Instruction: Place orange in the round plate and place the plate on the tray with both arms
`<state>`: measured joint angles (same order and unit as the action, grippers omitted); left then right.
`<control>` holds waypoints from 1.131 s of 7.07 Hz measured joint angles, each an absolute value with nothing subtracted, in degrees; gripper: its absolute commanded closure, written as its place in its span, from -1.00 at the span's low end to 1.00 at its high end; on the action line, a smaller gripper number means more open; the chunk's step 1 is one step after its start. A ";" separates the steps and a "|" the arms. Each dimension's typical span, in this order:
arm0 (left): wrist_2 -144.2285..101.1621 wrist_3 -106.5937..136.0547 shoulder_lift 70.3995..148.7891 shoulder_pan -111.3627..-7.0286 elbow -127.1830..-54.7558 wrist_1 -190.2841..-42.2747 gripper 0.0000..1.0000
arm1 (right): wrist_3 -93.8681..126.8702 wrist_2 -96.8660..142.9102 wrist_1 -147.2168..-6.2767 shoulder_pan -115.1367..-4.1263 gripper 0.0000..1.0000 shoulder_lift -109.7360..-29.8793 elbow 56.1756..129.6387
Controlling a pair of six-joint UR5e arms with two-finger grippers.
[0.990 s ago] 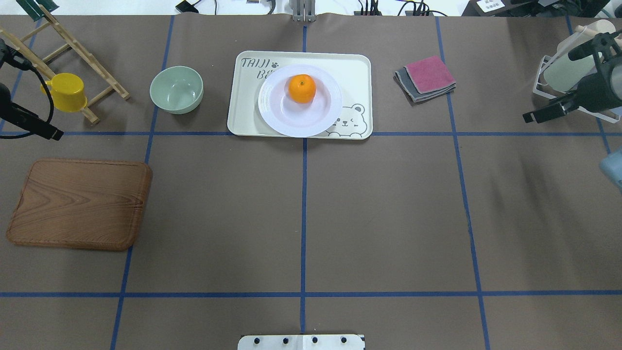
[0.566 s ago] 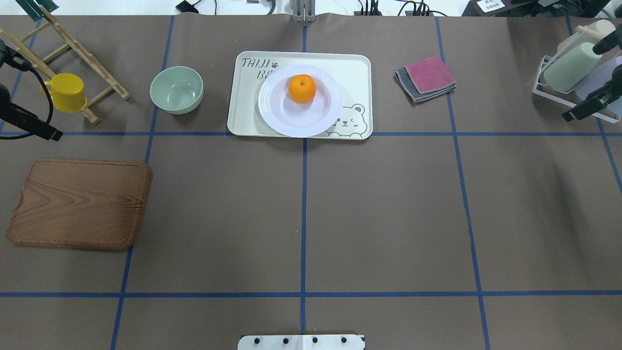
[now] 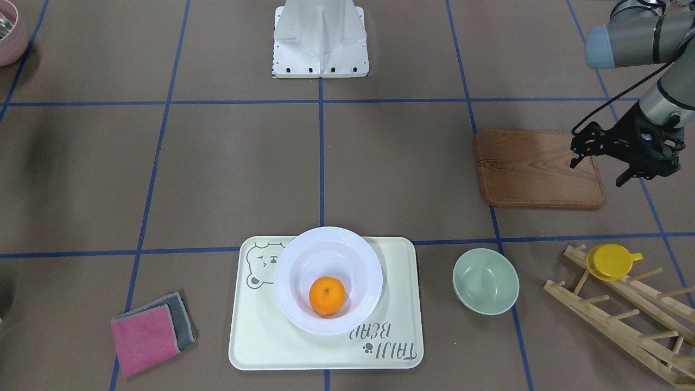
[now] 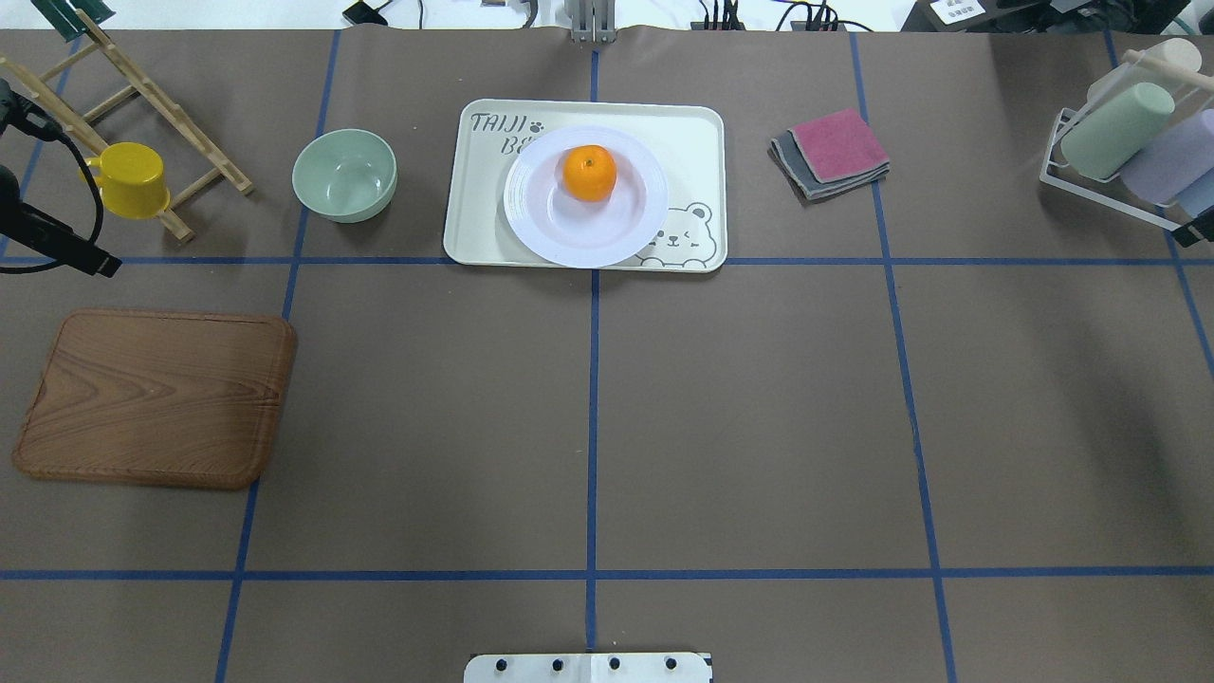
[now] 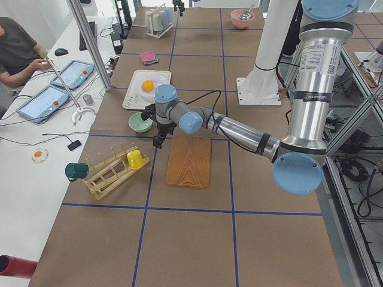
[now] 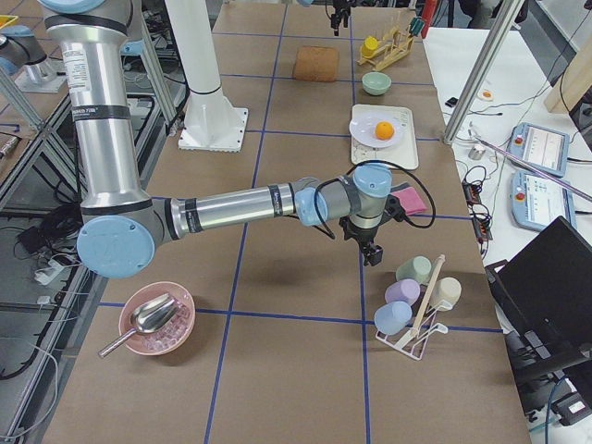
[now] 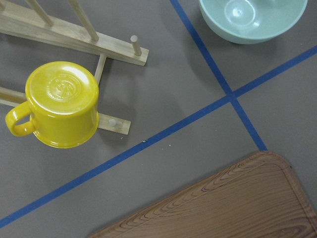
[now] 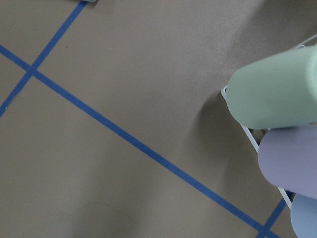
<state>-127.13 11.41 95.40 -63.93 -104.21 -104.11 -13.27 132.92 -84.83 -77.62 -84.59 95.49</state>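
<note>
On the brown table [image 4: 759, 427] the tray [image 4: 697, 133] sits at the far middle. The plate [image 4: 569, 245] rests on it near its middle and the orange [image 4: 589, 173] lies inside the plate, so both placements look done. I judge the step in hand to be getting the arms clear and parked. The left gripper [image 3: 597, 169] hangs near a corner of the wooden board [image 3: 537, 168], its fingers apart and holding nothing, well apart from the tray. The right gripper [image 6: 372, 250] hangs close to the cup stand [image 4: 1119, 142] at the other end. It barely shows from overhead, but its fingers are apart. To finish well, each arm should travel high and outward, never back across the tray (a nudge could roll the orange or slide the plate). The left one needs to mind the wooden rack [image 3: 624, 320] and the yellow cup [image 3: 611, 262] hung on it — the right one, the cups lying on the stand
</note>
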 measured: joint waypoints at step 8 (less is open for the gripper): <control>-128.31 -13.55 95.41 -72.55 -104.84 -91.60 -0.98 | -11.28 134.42 -84.52 -77.49 -1.00 -86.68 94.29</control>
